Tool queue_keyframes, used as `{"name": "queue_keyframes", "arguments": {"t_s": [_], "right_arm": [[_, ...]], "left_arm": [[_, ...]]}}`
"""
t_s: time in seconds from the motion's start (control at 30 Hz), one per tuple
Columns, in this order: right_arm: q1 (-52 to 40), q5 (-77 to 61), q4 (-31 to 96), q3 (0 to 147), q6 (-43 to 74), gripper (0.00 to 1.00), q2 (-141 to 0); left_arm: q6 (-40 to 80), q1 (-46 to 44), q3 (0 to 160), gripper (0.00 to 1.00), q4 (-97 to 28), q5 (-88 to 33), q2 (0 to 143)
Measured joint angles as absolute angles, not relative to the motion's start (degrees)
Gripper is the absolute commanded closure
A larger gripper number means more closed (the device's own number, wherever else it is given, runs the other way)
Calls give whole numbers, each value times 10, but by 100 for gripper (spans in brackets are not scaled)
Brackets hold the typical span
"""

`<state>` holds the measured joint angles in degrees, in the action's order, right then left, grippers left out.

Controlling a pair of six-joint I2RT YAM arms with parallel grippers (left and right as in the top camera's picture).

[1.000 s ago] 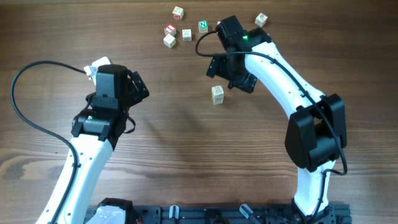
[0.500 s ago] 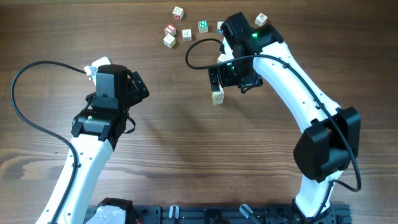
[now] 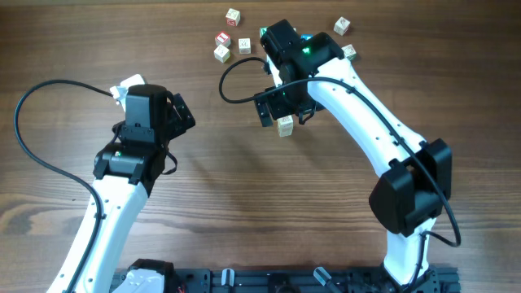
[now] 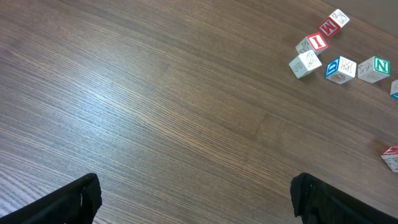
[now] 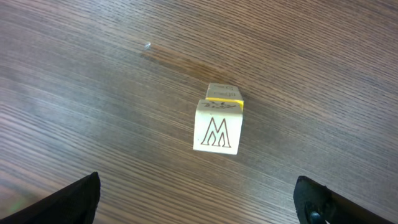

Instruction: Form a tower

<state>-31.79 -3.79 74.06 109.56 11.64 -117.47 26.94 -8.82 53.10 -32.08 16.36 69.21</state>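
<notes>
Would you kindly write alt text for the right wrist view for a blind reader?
A short tower of pale letter cubes, an outlined M on top, stands on a dark wooden table. The right gripper hangs above, open, touching nothing.

Narrow stack of pale wooden alphabet cubes (image 5: 217,127), upright on brown wooden bench (image 5: 87,74), just right of centre in right wrist view. Top face: black outlined M. Yellow edge on cube beneath, slightly offset. Cube count unclear from above. Overhead: upper centre of frame.

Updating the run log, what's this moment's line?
left gripper open, empty | right gripper open, not touching tower | tower standing, M on top
</notes>
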Motion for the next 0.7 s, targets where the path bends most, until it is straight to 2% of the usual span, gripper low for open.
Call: {"name": "queue_keyframes", "arguments": {"t_s": [0.7], "right_arm": [[-302,-34,700,1096,87,0,-1307]], "left_arm": [[269,-88,531,0,-321,164,692]]}}
